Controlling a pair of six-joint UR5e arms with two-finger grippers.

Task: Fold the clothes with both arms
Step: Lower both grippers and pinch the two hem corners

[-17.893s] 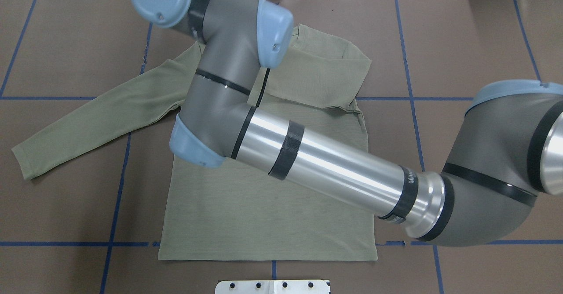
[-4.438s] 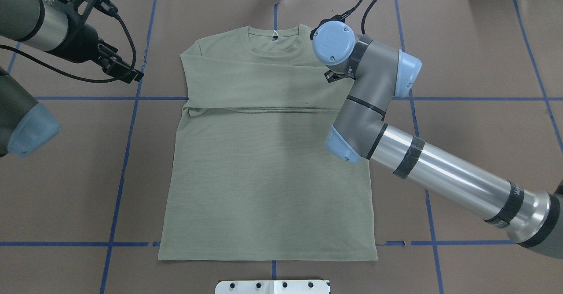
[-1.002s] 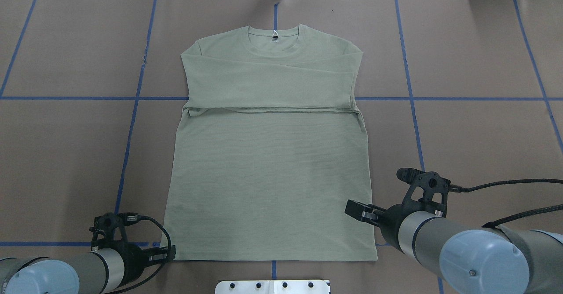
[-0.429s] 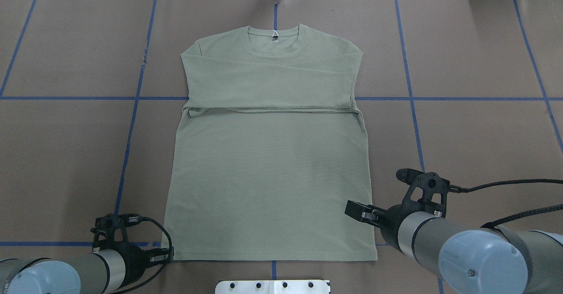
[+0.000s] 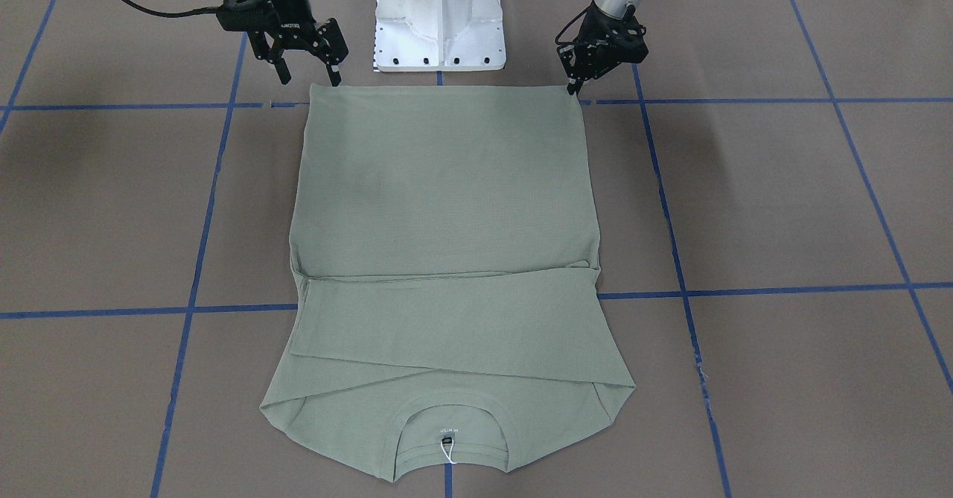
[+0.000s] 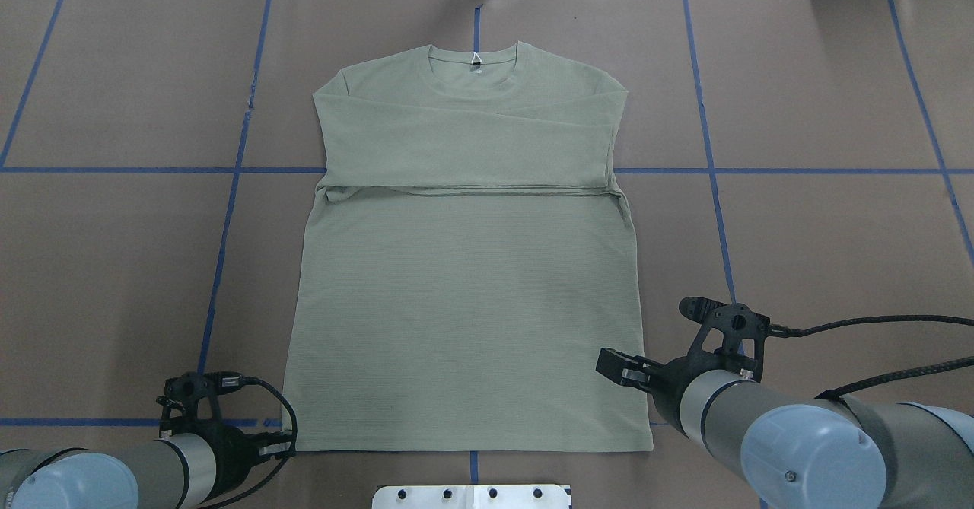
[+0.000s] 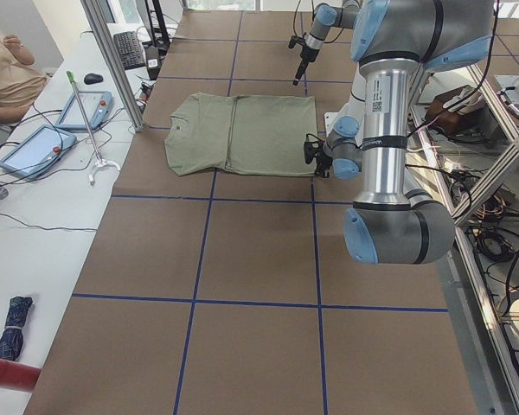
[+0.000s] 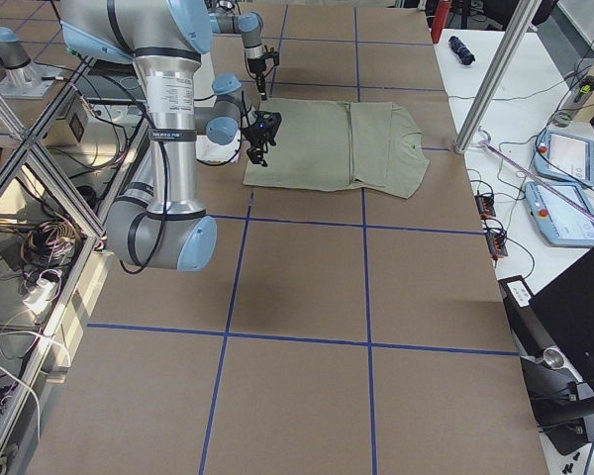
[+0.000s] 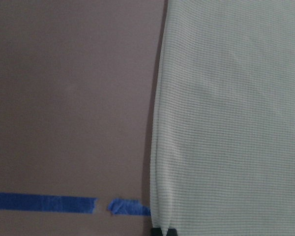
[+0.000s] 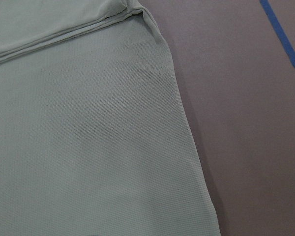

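Your shirt (image 5: 439, 185), a fine-ribbed sage knit, lies flat on the brown paper-covered bench (image 5: 782, 200), its sleeves (image 5: 447, 327) folded across the chest in a straight band. Your left tool (image 5: 572, 88) is pinched closed on one corner of the hem (image 5: 447, 87). Your right tool (image 5: 311, 80) stands with jaws spread at the other corner.

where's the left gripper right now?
Overhead view, lower left: the left gripper is at the shirt's near-left hem corner, beside the blue tape line, jaws closed on the edge.
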